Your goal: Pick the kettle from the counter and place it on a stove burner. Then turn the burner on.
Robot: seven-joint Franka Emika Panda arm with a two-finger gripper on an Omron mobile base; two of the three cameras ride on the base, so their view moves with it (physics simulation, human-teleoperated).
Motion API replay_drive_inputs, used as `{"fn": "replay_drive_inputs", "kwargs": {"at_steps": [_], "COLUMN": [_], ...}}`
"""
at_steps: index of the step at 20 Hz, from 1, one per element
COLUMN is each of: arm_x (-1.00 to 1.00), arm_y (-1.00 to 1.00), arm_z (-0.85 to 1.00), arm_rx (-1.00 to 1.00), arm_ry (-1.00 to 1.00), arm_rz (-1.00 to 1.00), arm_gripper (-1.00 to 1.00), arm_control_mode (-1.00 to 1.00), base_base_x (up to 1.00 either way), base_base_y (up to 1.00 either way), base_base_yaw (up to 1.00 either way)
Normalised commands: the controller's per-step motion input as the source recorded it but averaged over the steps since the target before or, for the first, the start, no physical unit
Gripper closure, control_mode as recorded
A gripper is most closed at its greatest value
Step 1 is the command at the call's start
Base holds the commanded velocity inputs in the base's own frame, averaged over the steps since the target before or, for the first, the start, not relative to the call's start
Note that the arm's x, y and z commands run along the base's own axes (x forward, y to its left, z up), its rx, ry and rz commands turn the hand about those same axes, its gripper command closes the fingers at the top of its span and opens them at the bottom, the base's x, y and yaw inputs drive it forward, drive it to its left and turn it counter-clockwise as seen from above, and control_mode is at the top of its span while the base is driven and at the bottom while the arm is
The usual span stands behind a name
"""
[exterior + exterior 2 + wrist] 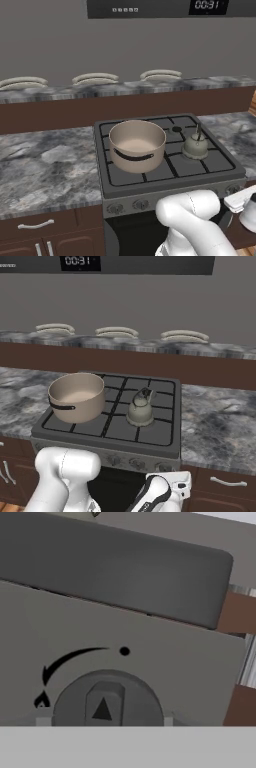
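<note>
A: Where does the left base view sit?

B: Behind the arm [192, 220], on its left, elevated, facing forward and down. The cooktop [165, 150] lies at mid-distance, with countertop [45, 165] to its left.

A: And the right base view?

B: Mirrored: behind and to the right, same downward pitch. Both views share the cooktop [112, 411], the tan pot [76, 397], the kettle [140, 408], the ledge [125, 345] and the clock display [80, 261].

A: The hand view?

B: Very close, square to the stove's front panel [150, 662]. A control knob [106, 702] sits at the lower edge.
</note>
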Motion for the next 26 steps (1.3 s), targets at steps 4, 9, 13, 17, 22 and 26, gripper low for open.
{"fn": "replay_drive_inputs", "kwargs": {"at_steps": [4, 9, 13, 17, 22, 26], "arm_x": [-0.01, -0.07, -0.01, 0.00, 0.00, 0.00], "arm_y": [-0.25, -0.24, -0.08, 0.00, -0.01, -0.05], "arm_z": [0.31, 0.32, 0.07, 0.00, 0.01, 0.20], "arm_rx": [-0.32, -0.34, -0.22, 0.00, 0.00, -0.06], "arm_ry": [-0.31, -0.38, -0.20, 0.00, -0.06, -0.36], "arm_rz": [0.53, 0.57, 0.50, 0.06, 0.26, 0.64], "arm_gripper": [1.00, 1.00, 1.00, 1.00, 1.00, 1.00], "arm_control_mode": [-1.00, -1.00, -1.00, -1.00, -1.00, -1.00], "base_base_x": [0.00, 0.00, 0.00, 0.00, 0.00, 0.00], "base_base_y": [0.00, 0.00, 0.00, 0.00, 0.00, 0.00], "base_base_yaw": [0.00, 0.00, 0.00, 0.00, 0.00, 0.00]}}
